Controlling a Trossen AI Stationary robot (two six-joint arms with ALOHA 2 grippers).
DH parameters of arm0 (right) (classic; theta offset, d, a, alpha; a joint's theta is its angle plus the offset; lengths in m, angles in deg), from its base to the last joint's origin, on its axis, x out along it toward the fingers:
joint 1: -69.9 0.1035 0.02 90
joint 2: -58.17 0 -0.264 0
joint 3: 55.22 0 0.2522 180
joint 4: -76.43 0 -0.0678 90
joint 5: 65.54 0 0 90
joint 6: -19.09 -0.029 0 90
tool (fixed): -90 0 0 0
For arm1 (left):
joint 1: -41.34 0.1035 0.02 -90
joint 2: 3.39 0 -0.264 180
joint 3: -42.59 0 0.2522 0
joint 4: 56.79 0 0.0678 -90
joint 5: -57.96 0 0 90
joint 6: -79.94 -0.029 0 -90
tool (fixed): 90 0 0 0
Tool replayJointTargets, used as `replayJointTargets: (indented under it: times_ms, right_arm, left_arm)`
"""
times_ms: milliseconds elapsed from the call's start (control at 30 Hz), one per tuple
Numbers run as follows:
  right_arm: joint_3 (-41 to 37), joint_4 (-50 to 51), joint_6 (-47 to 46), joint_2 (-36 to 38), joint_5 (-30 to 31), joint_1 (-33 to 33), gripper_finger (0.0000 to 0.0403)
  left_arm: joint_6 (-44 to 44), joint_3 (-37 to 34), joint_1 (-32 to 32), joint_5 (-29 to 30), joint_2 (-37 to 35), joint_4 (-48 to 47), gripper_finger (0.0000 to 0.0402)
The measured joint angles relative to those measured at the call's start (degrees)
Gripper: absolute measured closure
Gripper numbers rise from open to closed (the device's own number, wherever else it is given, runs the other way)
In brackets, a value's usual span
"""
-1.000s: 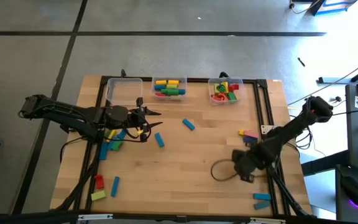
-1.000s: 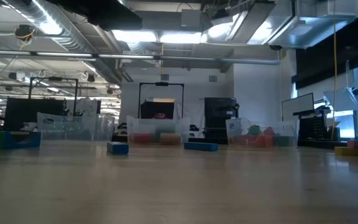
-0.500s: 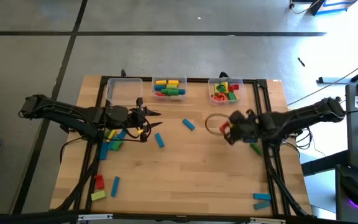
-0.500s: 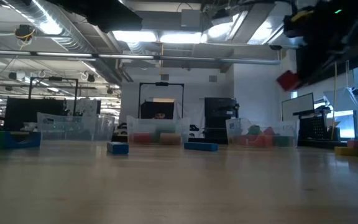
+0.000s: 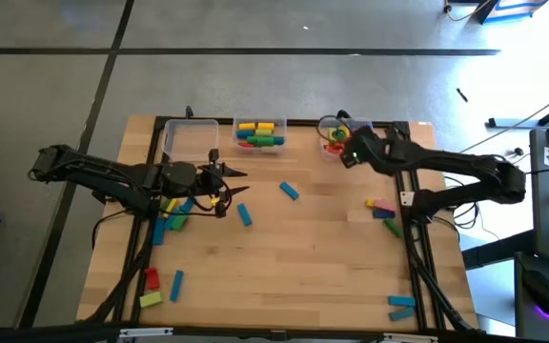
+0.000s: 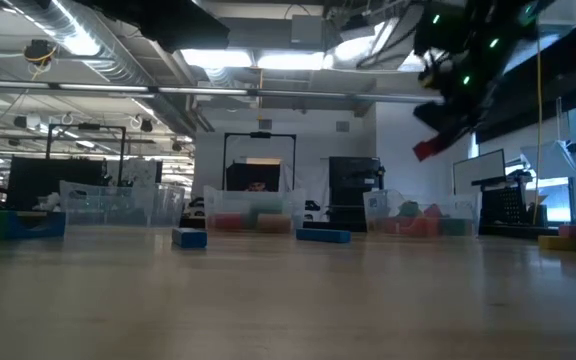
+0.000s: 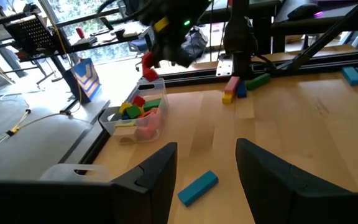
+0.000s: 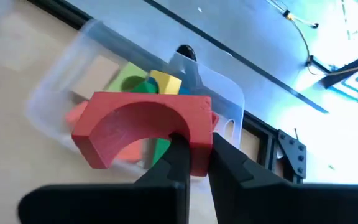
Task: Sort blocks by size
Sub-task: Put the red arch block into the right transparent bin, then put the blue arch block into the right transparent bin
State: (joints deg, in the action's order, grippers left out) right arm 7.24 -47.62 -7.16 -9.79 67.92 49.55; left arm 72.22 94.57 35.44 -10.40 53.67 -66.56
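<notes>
While the left arm waits high over the tabletop (image 5: 313, 257), the right arm stretches from its base at the table's 3 o'clock edge toward 1 o'clock, its forearm running nearly level and its wrist turned toward the far bins. The right gripper (image 5: 348, 152) hangs in the air above the near edge of the right-hand clear bin (image 5: 366, 130), its fingers (image 8: 180, 163) closed on one leg of a red arch block (image 8: 143, 126), which is carried with its hollow facing down. From table height the same red arch block (image 6: 425, 150) shows well clear of the wood, above the bin line. Under it, the right-hand bin already holds red, green and yellow pieces (image 8: 143, 83).

The left arm reaches in from the 9 o'clock side, elbow out past the table's edge, forearm lying almost flat. The left gripper (image 5: 229, 189) sits just inside the left rail, its fingers (image 7: 263, 180) spread apart with nothing between them, pointing toward 3 o'clock. A blue block (image 7: 198, 187) lies on the wood just ahead of them.

The middle bin (image 5: 261, 134) at 12 o'clock holds yellow, red, blue and green bars; the left bin (image 5: 191, 139) looks bare. Loose blocks lie scattered: a cluster under the left arm (image 5: 172, 215), two blue ones near centre (image 5: 288, 191), a few by the right rail (image 5: 383, 209), and others at 7 o'clock (image 5: 153, 278) and 5 o'clock (image 5: 401, 306).
</notes>
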Motion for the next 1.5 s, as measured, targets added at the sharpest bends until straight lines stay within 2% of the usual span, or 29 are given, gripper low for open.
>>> replayJointTargets:
  times_ms: [200, 333, 467, 633, 900, 1033, 1200, 1333, 1500]
  right_arm:
    - [-3.31, -11.38, 9.4, -5.38, -6.58, -10.29, 0.0368]
    - [-3.65, -13.93, 10.26, -8.05, -8.96, -14.4, 0.0368]
    - [-3.68, -15.76, 9.34, -9.71, -14.81, -17.92, 0.0357]
    - [-3.7, -15.87, 7.57, -11.55, -16.28, -20.01, 0.0317]
    - [-3.7, -15.98, 11.22, -9.83, -17.7, -19.56, 0.022]
    - [-3.7, -16.47, 12.99, -4.65, -19.99, -15.83, 0.0191]
    - [-3.68, -20.12, 14.56, 1.51, -24.3, -5.9, 0.0181]
    - [-3.61, -24.42, 13.55, 3.25, -25.05, 5.21, 0.0181]
    - [-3.61, -29.5, 13.12, 2.55, -25.0, 18.89, 0.0182]
  left_arm:
    - [0.17, 0.0, 0.0, 0.0, 0.0, 0.02, 0.0243]
    - [-0.06, 0.0, 0.0, 0.0, 0.0, 0.09, 0.0243]
    - [-0.12, 0.0, 0.0, 0.0, 0.0, 0.49, 0.0243]
    - [-1.11, 0.0, 0.0, 0.01, -0.01, 1.67, 0.0243]
    - [-1.46, 0.0, 0.0, 0.03, 0.0, 1.54, 0.0243]
    - [0.81, -0.02, -0.54, 0.03, -0.01, -1.93, 0.0243]
    - [5.79, -0.02, -0.79, -2.22, 0.04, -3.56, 0.0237]
    - [6.89, 0.43, -0.63, -2.18, -0.17, -4.66, 0.0202]
    - [12.05, 7.04, -1.03, -2.02, -0.17, -19.91, 0.0146]
